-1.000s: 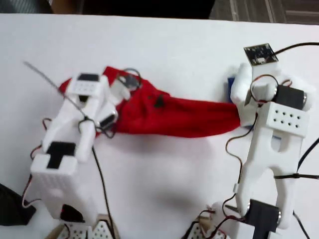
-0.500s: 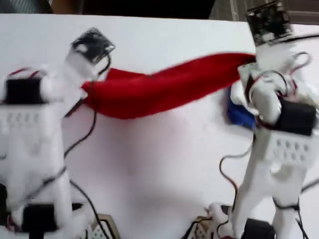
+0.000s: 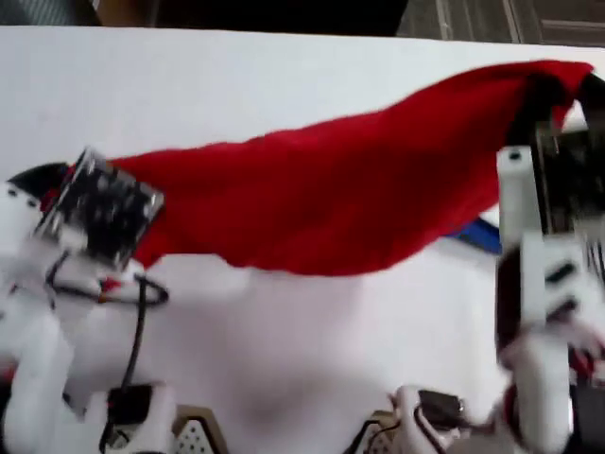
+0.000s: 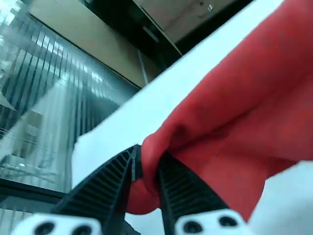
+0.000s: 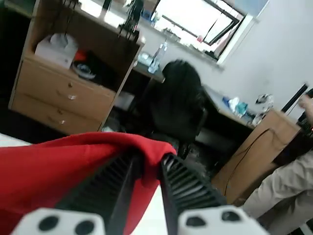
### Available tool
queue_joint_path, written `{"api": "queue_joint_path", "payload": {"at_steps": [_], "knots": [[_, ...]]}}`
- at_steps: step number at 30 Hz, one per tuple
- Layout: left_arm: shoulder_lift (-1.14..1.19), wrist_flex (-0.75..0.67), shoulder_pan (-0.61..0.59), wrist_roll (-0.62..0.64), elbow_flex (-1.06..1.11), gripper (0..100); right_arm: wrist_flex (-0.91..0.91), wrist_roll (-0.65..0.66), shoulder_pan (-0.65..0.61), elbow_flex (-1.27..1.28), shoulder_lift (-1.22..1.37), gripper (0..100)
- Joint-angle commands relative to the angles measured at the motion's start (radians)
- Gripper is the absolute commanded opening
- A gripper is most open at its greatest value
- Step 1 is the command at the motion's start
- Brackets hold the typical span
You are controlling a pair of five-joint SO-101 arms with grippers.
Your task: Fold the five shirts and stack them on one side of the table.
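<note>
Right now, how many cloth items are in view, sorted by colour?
Red: 1, the red shirt, pinched by the left gripper and the right gripper and held up over the table.
Blue: 1, a blue cloth lying on the table beneath it, mostly hidden.
Total: 2

A white table (image 3: 284, 85) is seen from above. A blue thing (image 3: 480, 233) is laid on it near the right side, partly hidden. Arm bases (image 3: 189, 437) are set at the near edge.
</note>
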Motion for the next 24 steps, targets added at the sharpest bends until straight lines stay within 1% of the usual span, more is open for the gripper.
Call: {"api": "queue_joint_path", "payload": {"at_steps": [1, 6, 10, 11, 13, 16, 18, 20, 24], "knots": [[-0.037, -0.029, -0.006, 0.006, -0.031, 3, -0.008, 0.008, -0.002, -0.034, -0.085, 2.1], [-0.087, -0.025, -0.006, 0.008, -0.031, 3, 0.094, 0.008, -0.008, -0.035, -0.189, 2.1], [-0.14, -0.021, -0.006, 0.008, -0.031, 3, 0.128, 0.011, -0.008, -0.035, -0.268, 2.1], [-0.153, -0.021, -0.006, 0.008, -0.031, 3, 0.128, 0.029, -0.008, -0.035, -0.283, 2.1], [-0.178, -0.021, -0.006, 0.008, -0.028, 3, 0.12, 0.066, -0.005, -0.035, -0.311, 2.1], [-0.207, -0.021, -0.006, 0.011, -0.028, 3, 0.107, 0.084, -0.002, -0.037, -0.338, 2.1], [-0.222, -0.025, -0.006, 0.04, -0.031, 3, 0.101, 0.086, -0.002, -0.037, -0.354, 2.1], [-0.235, -0.025, -0.006, 0.054, -0.024, 3, 0.085, 0.115, -0.001, -0.037, -0.367, 2.1], [-0.235, -0.029, -0.006, 0.048, 0.018, 3, -0.056, 0.173, -0.001, -0.035, -0.358, 2.1]]}}
